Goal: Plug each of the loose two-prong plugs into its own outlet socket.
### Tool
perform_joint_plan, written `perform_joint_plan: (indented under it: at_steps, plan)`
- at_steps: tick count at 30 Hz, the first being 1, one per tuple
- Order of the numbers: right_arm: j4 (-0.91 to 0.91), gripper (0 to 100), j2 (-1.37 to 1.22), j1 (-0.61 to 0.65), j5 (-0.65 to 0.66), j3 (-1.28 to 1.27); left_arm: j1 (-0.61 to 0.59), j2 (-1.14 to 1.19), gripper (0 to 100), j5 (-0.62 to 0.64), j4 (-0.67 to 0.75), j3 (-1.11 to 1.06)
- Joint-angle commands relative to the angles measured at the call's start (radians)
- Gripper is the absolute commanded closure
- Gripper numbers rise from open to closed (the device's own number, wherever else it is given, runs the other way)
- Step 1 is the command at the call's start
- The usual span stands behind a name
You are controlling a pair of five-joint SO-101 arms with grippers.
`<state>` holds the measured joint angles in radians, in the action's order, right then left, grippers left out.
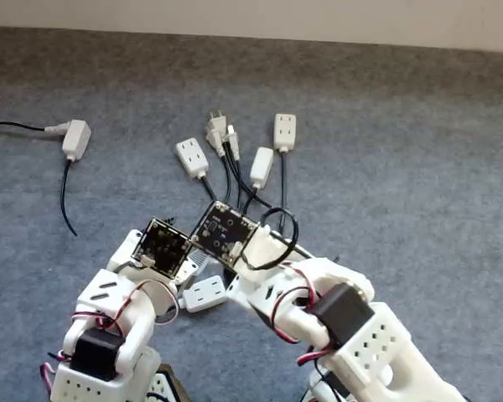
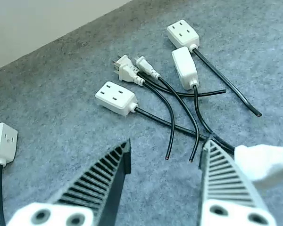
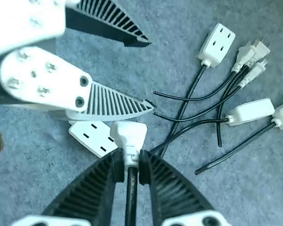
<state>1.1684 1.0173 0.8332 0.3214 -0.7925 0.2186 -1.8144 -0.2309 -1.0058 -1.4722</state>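
Right fingers (image 3: 92, 193) around plug (image 3: 129, 133), beside socket (image 3: 92, 136)

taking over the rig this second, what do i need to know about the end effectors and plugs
Right end effector: shut on a white plug with black cord, beside a white double outlet socket; not seated yet.
Left end effector: open, empty, next to it.
Three loose white two-prong plugs lie among other white sockets.
Done: one plug in, at the far left.
Left: the held plug and the three loose ones.
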Motion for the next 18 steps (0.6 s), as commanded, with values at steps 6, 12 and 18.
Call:
perform_joint_plan:
  at_steps: [6,12,18]
  plan:
    - [0.045,99.2,0.007,-0.015,0.040,0.093,0.004,-0.002,75,-0.011,0.012,0.010]
    - [0.058,99.2,-0.021,-0.081,0.080,0.084,-0.239,-0.004,75,0.086,0.068,0.062]
    - [0.054,99.2,-0.266,-0.122,0.084,0.145,-0.371,0.093,75,0.230,0.080,0.157]
